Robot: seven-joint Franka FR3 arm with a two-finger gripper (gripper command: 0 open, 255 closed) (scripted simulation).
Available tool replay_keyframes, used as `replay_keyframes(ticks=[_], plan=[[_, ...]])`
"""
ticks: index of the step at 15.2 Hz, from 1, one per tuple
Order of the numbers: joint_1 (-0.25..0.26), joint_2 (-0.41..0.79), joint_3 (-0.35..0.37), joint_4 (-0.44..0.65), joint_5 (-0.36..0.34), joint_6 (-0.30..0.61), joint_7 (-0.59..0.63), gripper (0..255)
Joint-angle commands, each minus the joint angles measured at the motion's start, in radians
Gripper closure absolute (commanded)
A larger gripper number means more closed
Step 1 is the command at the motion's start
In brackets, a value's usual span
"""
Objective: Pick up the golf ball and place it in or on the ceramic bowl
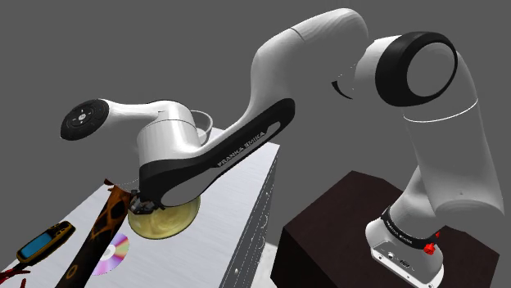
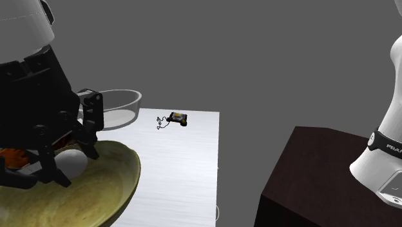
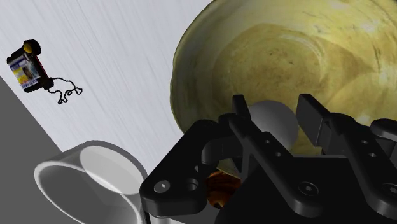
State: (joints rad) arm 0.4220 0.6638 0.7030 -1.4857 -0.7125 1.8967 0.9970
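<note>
Smooth white golf ball [image 3: 277,124] clasped between the two black fingers [image 3: 245,121] of the all-black gripper [image 3: 275,107], one finger pressed against each side. Held over the hollow of a wide, glossy olive-yellow ceramic bowl [image 3: 254,44], just inside its rim. Whether the ball touches the bowl's inner surface: cannot tell.

From the second exterior view: the same gripper [image 2: 77,166] and golf ball [image 2: 72,161] above the bowl [image 2: 122,174], seen from the side, with the ball at about rim height. Just behind the bowl, a round clear glass dish [image 2: 119,103]. Further back from the bowl, well apart, a small yellow-and-black gadget [image 2: 177,118] with a thin curly black cord. All resting on a pale brushed-metal table [image 2: 187,167].

Added by the shoulder view: the bowl [image 1: 164,221] half hidden beneath the white forearm. Beside the bowl, toward the shoulder view's left, a long brown-and-orange object [image 1: 98,233], then a shiny silver disc [image 1: 112,254] near it, then a blue-and-yellow handheld device [image 1: 45,240] furthest from the bowl. Off the table, toward the shoulder view's right of the bowl, the dark brown box stand [image 1: 327,237] under the arm's base.
</note>
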Motion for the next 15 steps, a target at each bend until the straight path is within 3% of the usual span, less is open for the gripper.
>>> replay_keyframes(ticks=[1, 6, 10, 15], plan=[[0.0, 0.0, 0.0, 0.0, 0.0, 0.0, 0.0, 0], [0.0, 0.0, 0.0, 0.0, 0.0, 0.0, 0.0, 0], [0.018, -0.039, 0.024, 0.064, 0.035, -0.093, -0.023, 0], [0.018, -0.039, 0.024, 0.064, 0.035, -0.093, -0.023, 0]])
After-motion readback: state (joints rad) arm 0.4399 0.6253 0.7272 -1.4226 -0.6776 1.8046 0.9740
